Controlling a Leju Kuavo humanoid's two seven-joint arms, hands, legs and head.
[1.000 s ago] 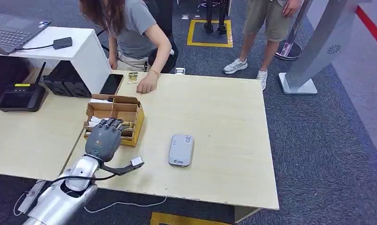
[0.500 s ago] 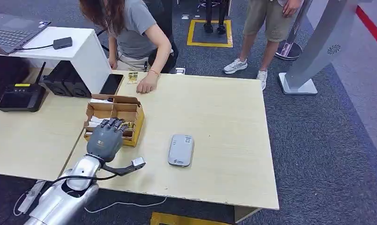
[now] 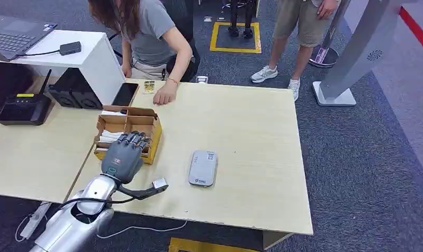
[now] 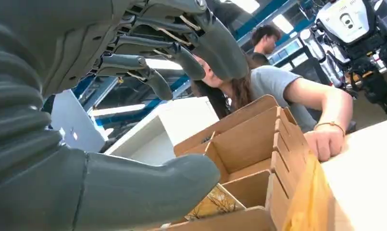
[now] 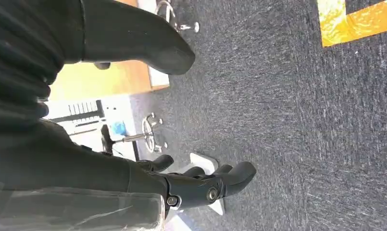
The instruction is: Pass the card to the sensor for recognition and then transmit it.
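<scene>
The left hand (image 3: 126,154) hovers over the cardboard box (image 3: 129,132) at nine o'clock on the table (image 3: 240,131), fingers spread, holding nothing — cards (image 4: 215,204) lie inside. The grey card reader (image 3: 203,168) sits near six o'clock. The right hand (image 5: 201,185) hangs over carpet, empty, fingers loosely apart.

The left hand (image 3: 124,157) is dark grey on a silver arm (image 3: 75,223). The right hand (image 5: 201,185) is black-grey above dark grey speckled carpet (image 5: 287,120) with a yellow floor marking (image 5: 355,21). The cardboard box (image 3: 129,126) is brown with a yellow side. The card (image 4: 215,204) inside has a gold, patterned face. The sensor (image 3: 203,168) is light grey. The table (image 3: 251,136) is pale wood. The person (image 3: 151,31) wears a grey shirt. The phone (image 3: 125,94) is black.
</scene>
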